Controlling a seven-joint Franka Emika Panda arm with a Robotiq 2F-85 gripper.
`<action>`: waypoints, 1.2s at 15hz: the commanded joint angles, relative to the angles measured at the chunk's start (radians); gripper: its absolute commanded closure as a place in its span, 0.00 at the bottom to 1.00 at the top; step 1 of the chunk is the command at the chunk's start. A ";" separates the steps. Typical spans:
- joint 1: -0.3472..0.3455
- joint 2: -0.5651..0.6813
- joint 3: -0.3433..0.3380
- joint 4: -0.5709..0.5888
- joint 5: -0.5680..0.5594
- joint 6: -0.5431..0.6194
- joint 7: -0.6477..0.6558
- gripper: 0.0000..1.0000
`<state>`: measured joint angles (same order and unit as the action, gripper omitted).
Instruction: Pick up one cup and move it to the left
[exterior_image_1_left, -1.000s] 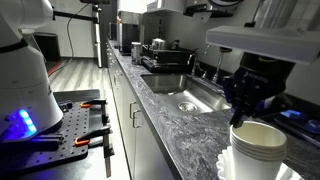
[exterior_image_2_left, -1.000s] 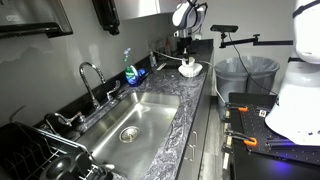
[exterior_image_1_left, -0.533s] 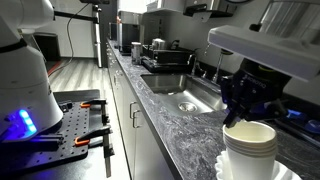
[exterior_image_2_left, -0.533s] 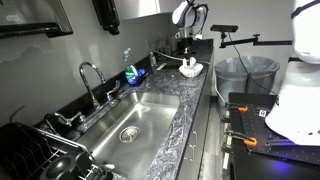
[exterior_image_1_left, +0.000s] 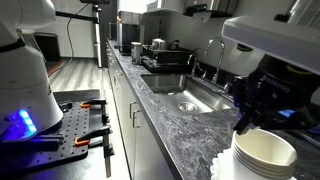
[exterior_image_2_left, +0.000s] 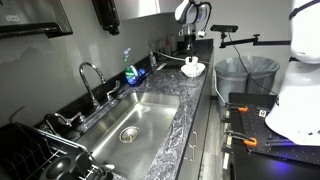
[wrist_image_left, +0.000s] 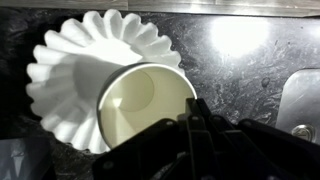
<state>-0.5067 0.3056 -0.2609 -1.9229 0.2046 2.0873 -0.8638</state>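
Observation:
An off-white paper cup shows from above in the wrist view, over a pile of white ruffled paper filters. My gripper has its fingers pressed together on the cup's near rim. In both exterior views the cup stands just under the gripper, in the filters on the grey stone counter. Ridges below its rim may be nested cups; I cannot tell. No separate stack of cups shows.
A steel sink with a faucet is set in the counter. A soap bottle stands behind it. Pots sit at the counter's far end. A grey bin stands beside the counter.
The gripper has barely moved in the close exterior view. The cup now sits lower and larger in that picture.

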 joint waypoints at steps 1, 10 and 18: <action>-0.012 0.011 -0.011 0.039 0.006 -0.022 -0.013 0.99; -0.007 0.003 -0.024 0.073 -0.026 0.006 0.005 0.99; 0.000 -0.015 -0.029 0.091 -0.071 0.045 0.018 0.99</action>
<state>-0.5189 0.3071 -0.2797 -1.8411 0.1655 2.1134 -0.8612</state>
